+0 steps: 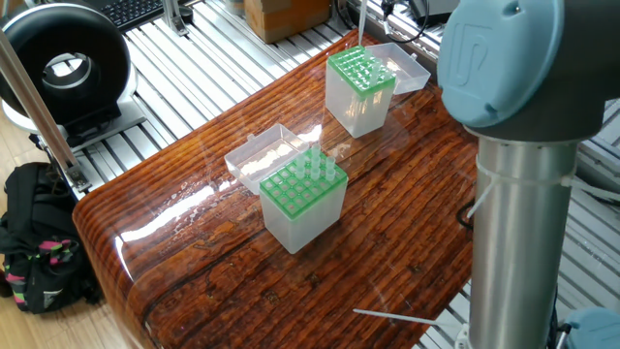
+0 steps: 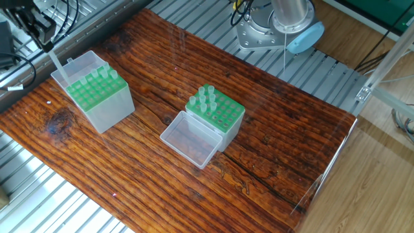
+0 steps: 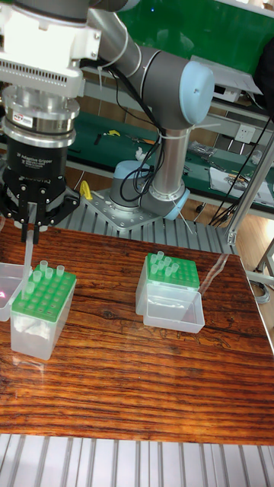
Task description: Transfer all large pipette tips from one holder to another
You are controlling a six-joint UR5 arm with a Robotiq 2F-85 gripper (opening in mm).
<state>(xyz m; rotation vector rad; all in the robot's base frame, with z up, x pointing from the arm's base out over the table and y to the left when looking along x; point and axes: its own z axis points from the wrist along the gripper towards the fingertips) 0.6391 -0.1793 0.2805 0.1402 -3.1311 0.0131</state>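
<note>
My gripper [image 3: 30, 227] hangs at the upper left of the tall view, shut on one large pipette tip [image 3: 29, 259]. The tip points down, its lower end near the top front left corner of the left green-topped holder [image 3: 43, 304]. That tip [image 2: 57, 63] and holder [image 2: 97, 97] also show in the other fixed view, with several tips along one edge of the holder. The second holder [image 2: 217, 113] stands mid-table with several tips [image 2: 206, 97] in one corner and its clear lid [image 2: 189, 139] folded open. In one fixed view the held tip [image 1: 363, 19] rises above the far holder [image 1: 360, 82].
The arm's grey column [image 1: 523, 242] fills the right foreground. The robot base [image 2: 272, 29] sits beyond the table's far edge. A black round device [image 1: 63, 63], a cardboard box [image 1: 286, 15] and a backpack [image 1: 34, 237] lie off the table.
</note>
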